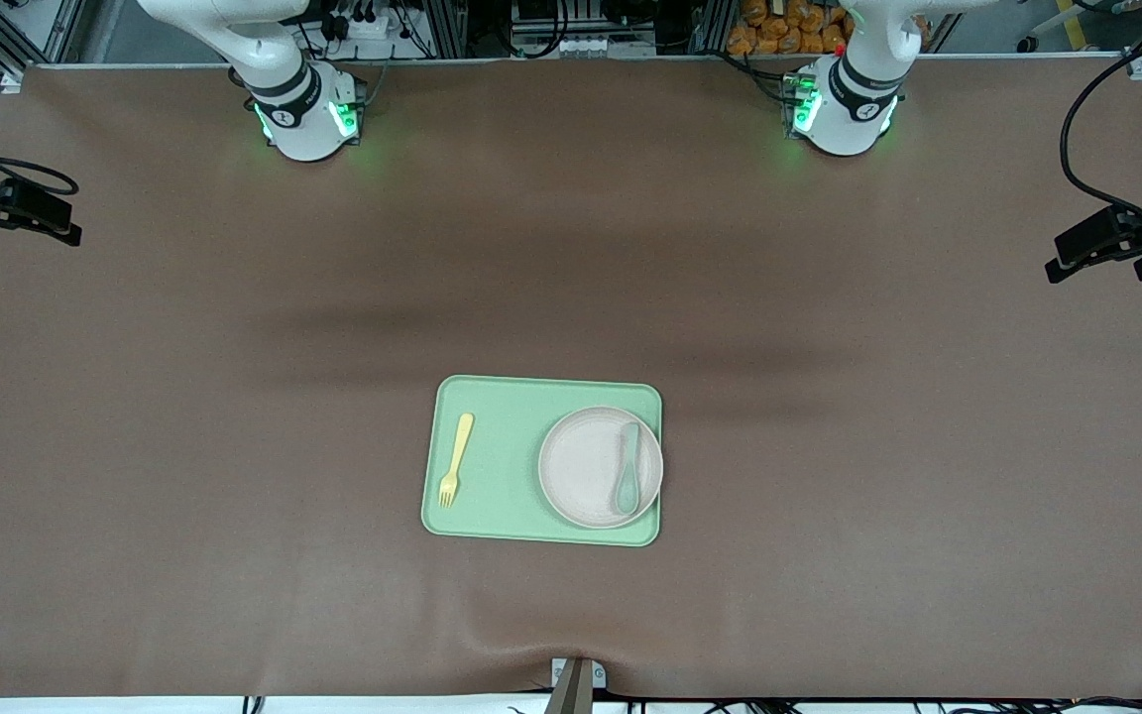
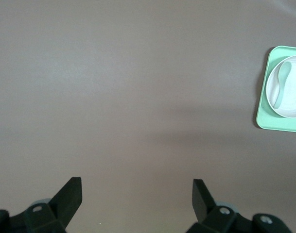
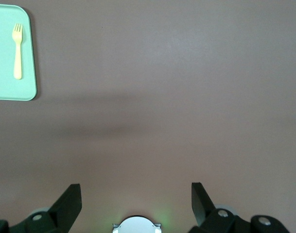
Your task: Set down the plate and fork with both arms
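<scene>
The beige-pink plate (image 1: pixel 579 466) lies on the light-green tray (image 1: pixel 512 407), at the tray's end toward the left arm. The pale-yellow fork (image 1: pixel 457 458) lies on the tray's end toward the right arm, tines toward the front camera. My left gripper (image 2: pixel 136 187) is open and empty, high over bare table; its wrist view shows the plate (image 2: pixel 293 99) and tray (image 2: pixel 262 109) at the edge. My right gripper (image 3: pixel 135 191) is open and empty, high over bare table above its own base; its wrist view shows the fork (image 3: pixel 17 51) on the tray (image 3: pixel 2 77). Both grippers show in the front view.
A grey-green spoon (image 1: pixel 628 468) lies in the plate, also in the left wrist view (image 2: pixel 282 80). The arm bases (image 1: pixel 308 114) (image 1: pixel 844 104) stand at the table's edge farthest from the front camera. My black grippers hang at both table ends.
</scene>
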`<state>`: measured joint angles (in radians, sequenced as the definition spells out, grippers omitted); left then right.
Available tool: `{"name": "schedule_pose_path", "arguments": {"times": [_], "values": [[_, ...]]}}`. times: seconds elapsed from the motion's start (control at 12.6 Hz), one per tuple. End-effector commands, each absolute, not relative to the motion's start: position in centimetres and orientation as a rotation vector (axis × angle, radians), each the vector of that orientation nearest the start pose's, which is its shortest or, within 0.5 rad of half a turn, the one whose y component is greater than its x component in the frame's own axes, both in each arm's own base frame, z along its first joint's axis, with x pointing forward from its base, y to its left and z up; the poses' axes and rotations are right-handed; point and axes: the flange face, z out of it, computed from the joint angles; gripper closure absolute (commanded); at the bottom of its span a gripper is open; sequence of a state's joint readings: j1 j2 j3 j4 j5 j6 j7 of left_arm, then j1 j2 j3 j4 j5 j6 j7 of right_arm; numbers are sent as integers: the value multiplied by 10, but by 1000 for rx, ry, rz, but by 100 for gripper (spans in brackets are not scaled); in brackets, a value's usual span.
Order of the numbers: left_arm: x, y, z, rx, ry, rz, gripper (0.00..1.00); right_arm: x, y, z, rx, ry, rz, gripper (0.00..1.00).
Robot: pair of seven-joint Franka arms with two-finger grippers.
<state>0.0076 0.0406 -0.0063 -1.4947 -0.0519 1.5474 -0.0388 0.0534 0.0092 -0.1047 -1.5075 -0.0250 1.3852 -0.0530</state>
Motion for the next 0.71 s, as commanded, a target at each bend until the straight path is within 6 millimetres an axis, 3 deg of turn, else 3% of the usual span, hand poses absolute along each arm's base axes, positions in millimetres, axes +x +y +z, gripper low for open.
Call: {"name": "schedule_pose_path", "arguments": {"times": [0.0, 0.63], "values": [[567, -15, 635, -3200, -8, -25, 0, 539, -31, 640, -3171, -20, 198, 0], [570, -22, 639, -3192, 17, -32, 0, 538, -29, 641, -3171, -23, 201, 0]]}}
